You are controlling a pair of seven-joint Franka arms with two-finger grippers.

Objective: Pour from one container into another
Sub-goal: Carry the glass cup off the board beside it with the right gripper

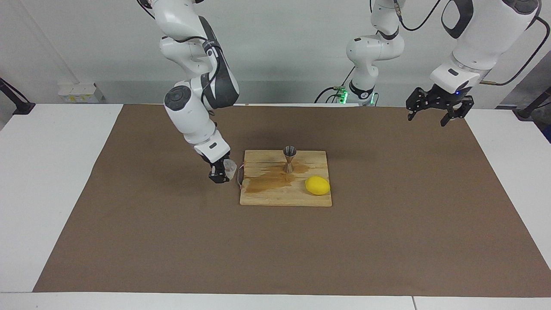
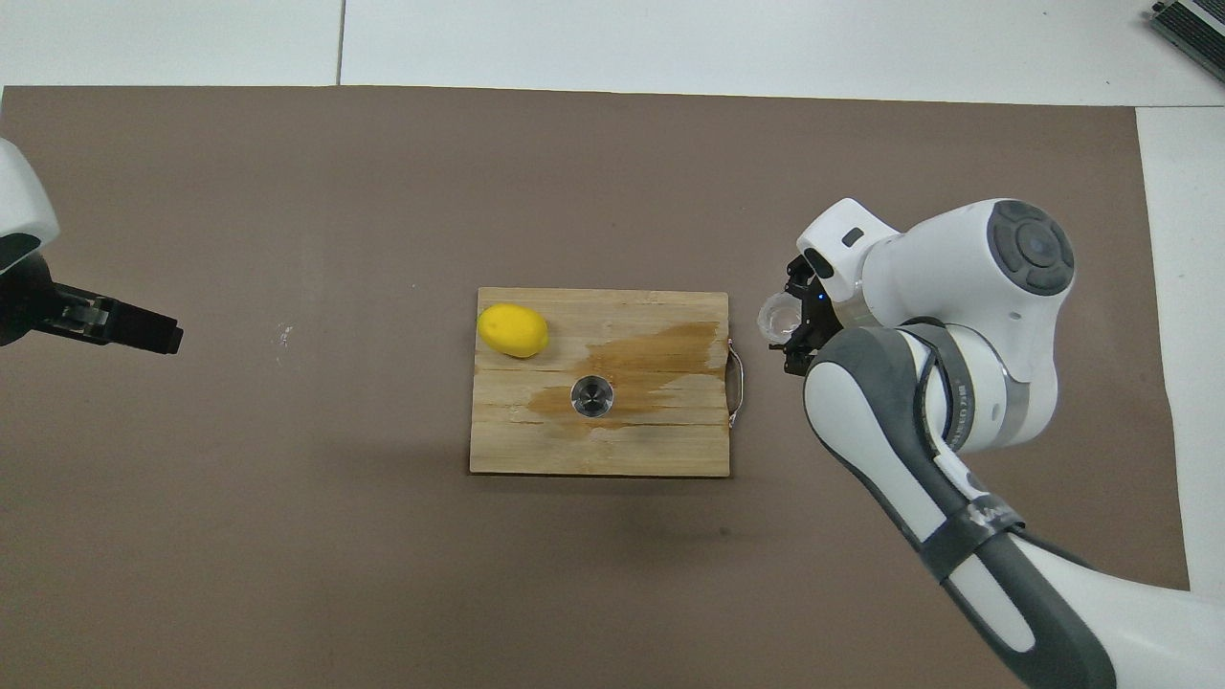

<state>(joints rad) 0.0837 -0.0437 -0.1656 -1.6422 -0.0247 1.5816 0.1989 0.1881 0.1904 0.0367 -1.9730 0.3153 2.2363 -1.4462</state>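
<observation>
Right tool (image 1: 220,173) clamped on glass cup (image 1: 230,167), low over brown mat just off cutting board (image 1: 275,196) at right arm's end; cup held roughly upright. Cup small, squat, clear, faceted; looks empty. Steel jigger (image 1: 289,159) upright on board, hourglass, shiny, standing in wet amber stain. Lemon (image 1: 317,185) beside it, farther from robots. Left tool (image 1: 434,107) waits, fingers apart, raised over mat's edge at left arm's end.
</observation>
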